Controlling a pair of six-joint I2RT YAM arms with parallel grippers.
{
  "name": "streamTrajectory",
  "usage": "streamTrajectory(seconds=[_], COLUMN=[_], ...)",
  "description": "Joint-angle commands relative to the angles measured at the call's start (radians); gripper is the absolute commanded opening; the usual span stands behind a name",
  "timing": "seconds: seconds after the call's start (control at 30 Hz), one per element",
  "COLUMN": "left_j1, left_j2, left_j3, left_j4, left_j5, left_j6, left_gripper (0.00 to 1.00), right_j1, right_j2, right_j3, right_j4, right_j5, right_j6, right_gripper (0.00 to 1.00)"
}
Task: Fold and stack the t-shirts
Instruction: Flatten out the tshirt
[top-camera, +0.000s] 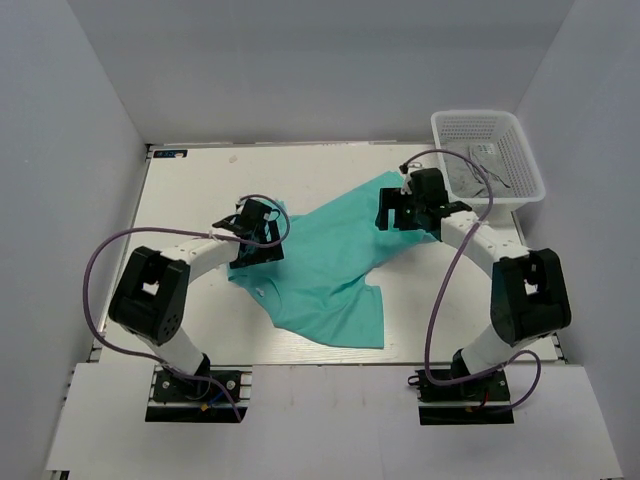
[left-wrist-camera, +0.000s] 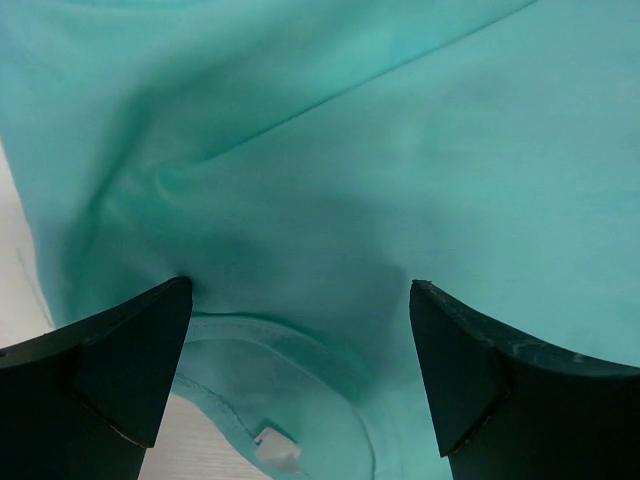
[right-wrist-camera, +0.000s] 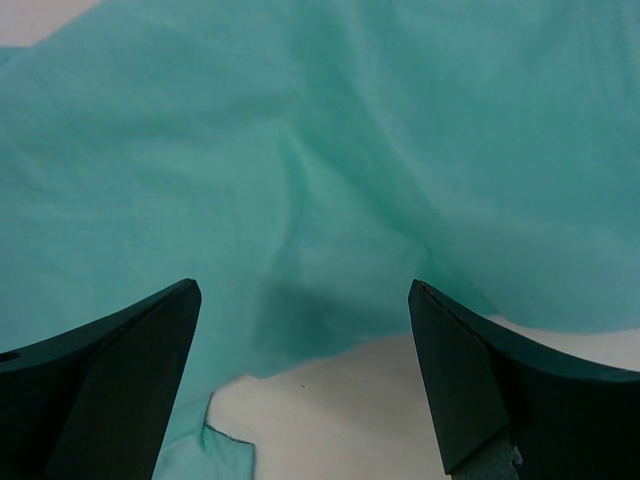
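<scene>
Turquoise-green t-shirt (top-camera: 330, 265) is lying crumpled on the table (top-camera: 190, 190), stretching between both tools; no fold is showing and nothing is stacked, so I'm judging the whole job is ahead; left gripper (top-camera: 262, 232) is hovering spread over the collar end, pinching nothing; right gripper (top-camera: 400, 205) is spread over a cloth edge, empty; left wrist view is showing the neck label (left-wrist-camera: 277, 452) below its fingers, barely readable overhead; only overhead is showing the white mesh basket (top-camera: 490, 150) beyond the right gripper.
</scene>
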Motion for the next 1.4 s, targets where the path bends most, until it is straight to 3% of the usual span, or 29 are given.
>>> streamTrajectory(seconds=[0.0,0.2,0.37,0.43,0.47,0.6,0.7,0.8,1.07,1.13,1.23,1.37], left_j1=[0.001,0.027,0.088,0.136,0.151,0.2,0.178,0.15,0.023,-0.013,-0.086,-0.157], left_j2=[0.028,0.304,0.496,0.567,0.64,0.725,0.66,0.551,-0.053,-0.132,-0.221,-0.232], left_j3=[-0.017,0.182,0.44,0.631,0.792,1.133,1.206,1.082,0.307,0.164,0.036,-0.033], left_j4=[0.073,-0.039,-0.087,-0.157,-0.184,-0.232,-0.232,-0.232,-0.01,0.006,0.015,-0.028], left_j5=[-0.007,-0.151,-0.263,-0.332,-0.332,-0.187,-0.124,-0.006,0.235,0.289,0.358,0.334], left_j6=[-0.021,-0.012,0.086,0.095,0.11,0.182,0.247,0.259,0.181,0.152,0.14,0.098], left_gripper=[1.0,1.0,1.0,1.0,1.0,1.0,1.0,1.0,1.0,1.0,1.0,1.0], right_j1=[0.005,0.016,0.015,0.013,0.01,0.005,0.002,-0.005,-0.012,-0.012,-0.012,-0.012], right_j2=[0.036,0.126,0.15,0.153,0.148,0.099,0.044,-0.01,-0.047,-0.065,-0.115,-0.128], right_j3=[0.021,0.064,0.097,0.123,0.128,0.102,0.067,0.035,-0.017,-0.033,-0.088,-0.151], right_j4=[0.041,0.0,-0.012,-0.035,-0.044,-0.043,-0.037,-0.037,-0.167,-0.19,-0.209,-0.207], right_j5=[-0.09,-0.072,-0.067,-0.075,-0.074,-0.061,-0.04,0.02,0.182,0.192,0.216,0.27], right_j6=[0.043,0.041,0.017,0.0,-0.005,0.007,0.041,0.101,0.197,0.198,0.207,0.219], right_gripper=[0.9,0.9,0.9,0.9,0.9,0.9,0.9,0.9,0.9,0.9,0.9,0.9])
